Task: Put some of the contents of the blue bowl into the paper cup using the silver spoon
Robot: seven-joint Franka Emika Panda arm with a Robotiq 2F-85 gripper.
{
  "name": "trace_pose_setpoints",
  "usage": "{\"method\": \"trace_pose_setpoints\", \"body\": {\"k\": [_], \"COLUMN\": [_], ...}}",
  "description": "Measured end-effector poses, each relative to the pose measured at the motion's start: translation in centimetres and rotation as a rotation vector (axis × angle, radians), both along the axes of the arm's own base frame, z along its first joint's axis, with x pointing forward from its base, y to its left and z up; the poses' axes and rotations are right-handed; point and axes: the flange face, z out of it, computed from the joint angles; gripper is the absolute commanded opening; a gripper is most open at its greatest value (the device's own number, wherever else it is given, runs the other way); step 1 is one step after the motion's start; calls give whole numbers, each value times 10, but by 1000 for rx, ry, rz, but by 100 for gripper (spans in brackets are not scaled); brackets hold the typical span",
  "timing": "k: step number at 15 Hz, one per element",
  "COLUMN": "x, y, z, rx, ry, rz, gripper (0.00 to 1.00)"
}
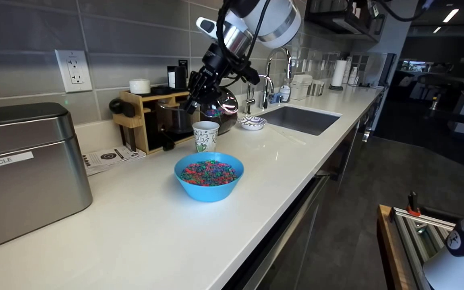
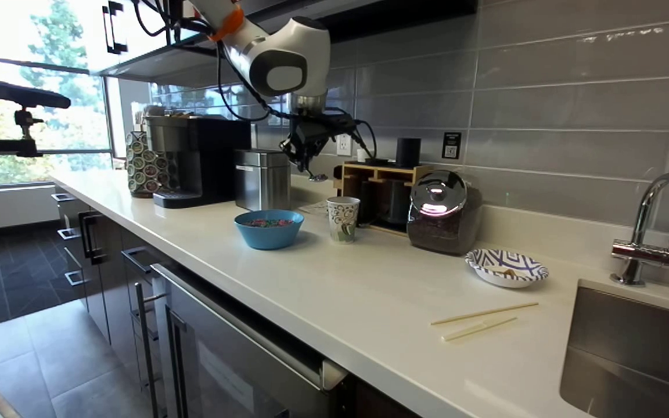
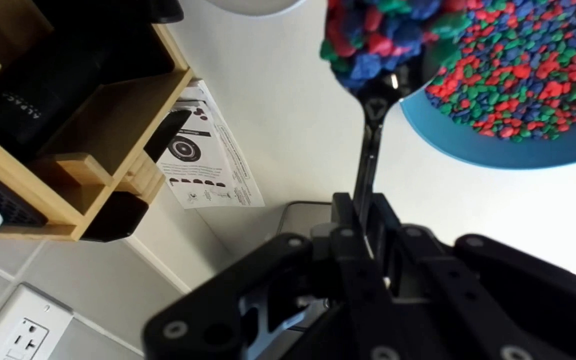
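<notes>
My gripper (image 3: 365, 207) is shut on the handle of the silver spoon (image 3: 369, 155). The spoon is heaped with multicoloured contents (image 3: 378, 42). In both exterior views the gripper (image 1: 191, 106) (image 2: 305, 165) and spoon (image 2: 318, 177) are well above the counter, higher than the cup's rim. The blue bowl (image 1: 209, 194) (image 2: 268, 237) stands on the counter holding the rest of the contents (image 1: 208, 173). It also shows in the wrist view (image 3: 508, 159). The white paper cup (image 1: 206, 137) (image 2: 343, 219) stands upright close beside the bowl; its inside is hidden.
A wooden organizer (image 1: 139, 121) (image 3: 133, 145) and a dark glass jar with a shiny lid (image 1: 226, 108) (image 2: 445, 215) stand behind the cup. A steel recycle bin (image 1: 30, 173) is on the counter. A patterned paper bowl (image 2: 506, 268) and two thin sticks (image 2: 482, 313) lie near the sink.
</notes>
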Motion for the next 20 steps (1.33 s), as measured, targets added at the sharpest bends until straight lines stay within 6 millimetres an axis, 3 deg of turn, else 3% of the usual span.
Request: {"method": "trace_pose_setpoints", "body": {"k": [10,20], "x": [30,38], "y": [-21,-46], "z": [-4,-28], "rx": [53,144], "ry": [-54,-94], "rz": [-13,-36], "gripper": [2,2]}}
